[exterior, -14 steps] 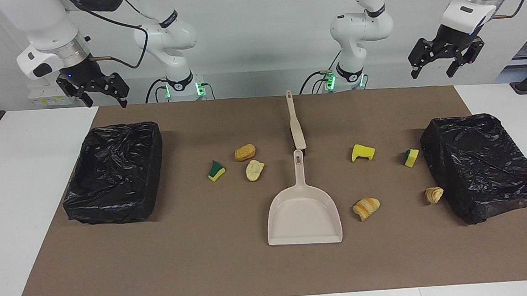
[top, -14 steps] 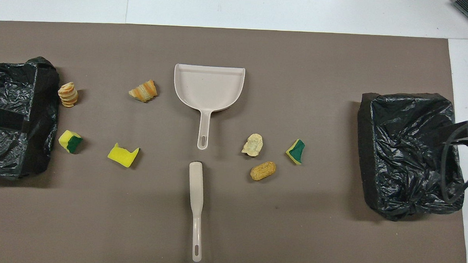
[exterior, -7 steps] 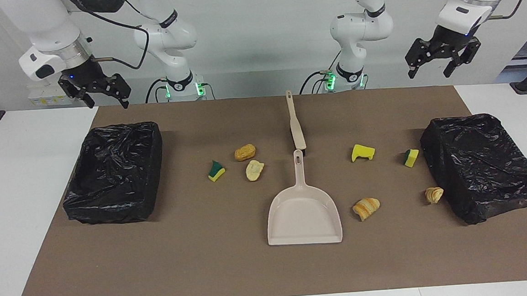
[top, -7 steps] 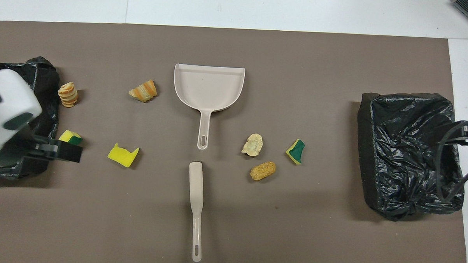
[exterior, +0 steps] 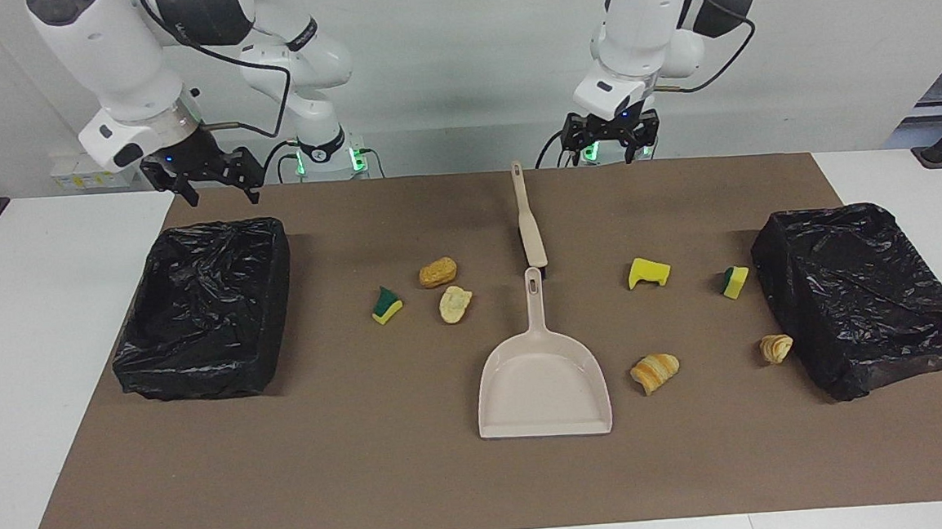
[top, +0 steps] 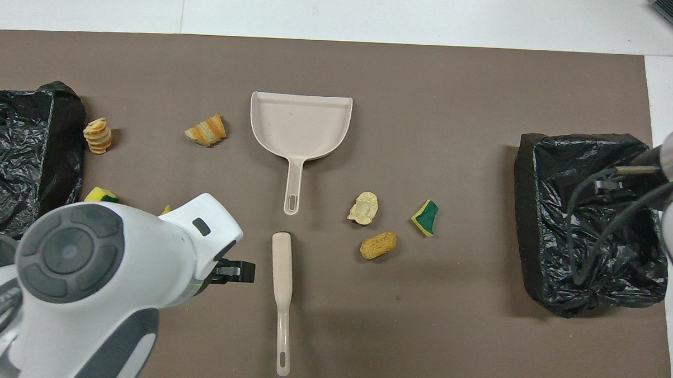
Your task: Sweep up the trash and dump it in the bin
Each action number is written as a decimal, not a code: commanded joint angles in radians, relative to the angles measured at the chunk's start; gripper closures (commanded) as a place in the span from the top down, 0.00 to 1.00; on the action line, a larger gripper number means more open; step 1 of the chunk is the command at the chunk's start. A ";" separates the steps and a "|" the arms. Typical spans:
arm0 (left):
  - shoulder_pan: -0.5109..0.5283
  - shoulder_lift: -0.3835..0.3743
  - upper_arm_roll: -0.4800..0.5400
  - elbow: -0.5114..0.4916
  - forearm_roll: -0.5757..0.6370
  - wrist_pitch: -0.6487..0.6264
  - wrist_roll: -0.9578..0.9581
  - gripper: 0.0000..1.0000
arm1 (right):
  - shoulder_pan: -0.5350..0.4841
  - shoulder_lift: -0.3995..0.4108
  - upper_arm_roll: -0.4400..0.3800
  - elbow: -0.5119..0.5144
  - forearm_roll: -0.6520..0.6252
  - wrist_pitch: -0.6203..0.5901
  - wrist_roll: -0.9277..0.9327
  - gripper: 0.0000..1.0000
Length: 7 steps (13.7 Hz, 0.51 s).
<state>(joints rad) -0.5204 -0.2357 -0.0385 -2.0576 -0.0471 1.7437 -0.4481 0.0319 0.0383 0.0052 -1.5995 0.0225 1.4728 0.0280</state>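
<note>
The left gripper (exterior: 610,137) hangs open and empty in the air over the mat, beside the brush (exterior: 527,216) head. The right gripper (exterior: 208,176) also hangs open and empty, high above the bin (exterior: 204,309) at the right arm's end. The brush lies flat along the table's midline, and the dustpan (exterior: 543,374) lies farther from the robots, its handle tip almost touching the brush head. The trash is scattered on the mat (exterior: 370,483): three pieces (exterior: 437,272), (exterior: 455,304), (exterior: 386,304) sit between the dustpan handle and the right arm's bin; four pieces (exterior: 649,272), (exterior: 735,282), (exterior: 654,372), (exterior: 775,348) lie toward the left arm's end, the last two of them close to the second bin (exterior: 866,297). Both bins are lined with black bags.
</note>
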 commanded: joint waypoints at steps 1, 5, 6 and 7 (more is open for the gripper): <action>-0.108 -0.039 0.019 -0.146 -0.011 0.139 -0.026 1.00 | 0.019 0.043 0.004 0.004 0.056 0.032 0.036 1.00; -0.257 0.036 0.019 -0.312 -0.011 0.340 -0.154 1.00 | 0.155 0.130 0.004 0.004 0.060 0.122 0.176 1.00; -0.288 0.039 0.019 -0.361 -0.011 0.396 -0.167 1.00 | 0.189 0.149 0.004 0.004 0.059 0.148 0.228 1.00; -0.309 0.039 0.019 -0.398 -0.011 0.425 -0.172 1.00 | 0.225 0.176 0.004 0.006 0.060 0.174 0.278 1.00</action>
<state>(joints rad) -0.7768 -0.1873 -0.0390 -2.3714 -0.0523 2.0911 -0.5973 0.2101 0.1727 0.0104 -1.5999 0.0693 1.6068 0.2255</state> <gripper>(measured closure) 0.000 0.000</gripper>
